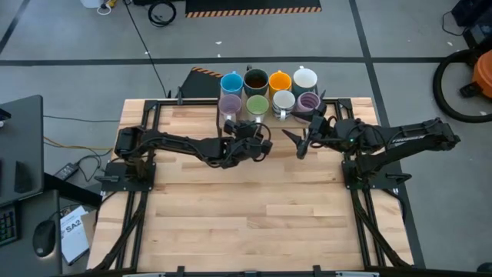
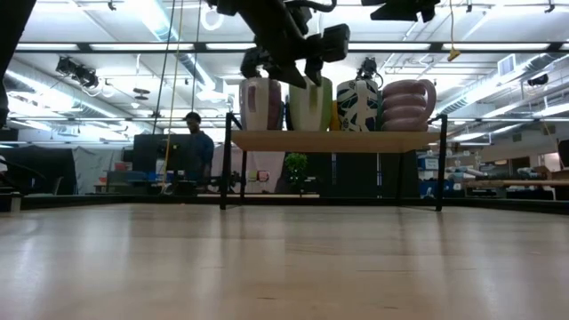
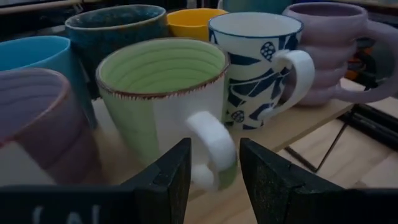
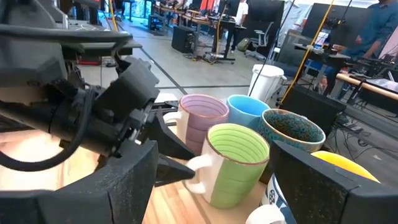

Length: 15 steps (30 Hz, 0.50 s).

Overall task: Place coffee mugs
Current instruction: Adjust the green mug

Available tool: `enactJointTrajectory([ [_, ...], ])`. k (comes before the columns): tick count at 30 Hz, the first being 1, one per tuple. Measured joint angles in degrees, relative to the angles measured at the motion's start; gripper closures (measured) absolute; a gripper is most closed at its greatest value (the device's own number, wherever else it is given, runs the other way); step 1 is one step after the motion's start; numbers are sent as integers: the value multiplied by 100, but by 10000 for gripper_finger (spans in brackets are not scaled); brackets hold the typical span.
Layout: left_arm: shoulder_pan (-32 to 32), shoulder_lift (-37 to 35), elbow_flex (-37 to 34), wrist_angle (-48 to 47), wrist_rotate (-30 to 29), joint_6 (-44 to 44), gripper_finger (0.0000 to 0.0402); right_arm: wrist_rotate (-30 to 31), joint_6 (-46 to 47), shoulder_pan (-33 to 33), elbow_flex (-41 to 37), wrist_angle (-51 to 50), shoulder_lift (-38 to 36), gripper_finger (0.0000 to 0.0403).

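**Mugs all up on the shelf, left gripper around the green one's handle**

The mugs are bunched in two rows on a small raised wooden shelf point(image 1: 338, 102) at the far edge of the table point(image 1: 254, 208). Taking the green mug point(image 1: 257, 105) as the landmark: a lilac mug point(image 1: 230, 105) sits just beside it on the left-arm side, and the white mug point(image 1: 283, 101) with a dark blue leaf pattern is just beside it on the other side, with a ribbed lilac mug point(image 1: 308, 102) past that. Behind the green one is the dark teal mug point(image 1: 255, 80), flanked by the blue mug point(image 1: 231, 83) and orange mug point(image 1: 279, 81), and a second teal mug, white inside point(image 1: 305, 78), sits at the end of that back row.

Writing: the only bit I can make out is "SA2" on a small white booklet point(image 1: 73, 233) off the table, well away from the green mug on the left arm's side. No readable brand on any mug.

The left gripper point(image 3: 213, 177) is right at the green mug, fingers point(image 3: 168, 183) narrowly apart with the mug's white handle point(image 3: 210, 149) sitting between them. I can't tell whether the pads actually touch the handle.

The right gripper point(image 1: 301, 141) hangs over the table near the shelf, on the patterned-mug side of the green mug, with its fingers spread wide and nothing between them.
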Motion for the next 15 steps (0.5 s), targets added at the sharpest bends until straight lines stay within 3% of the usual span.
enactJointTrajectory([
  [15, 7, -179, 2, -64, 215, -19, 260, 152, 22, 0, 0, 11, -112, 92],
])
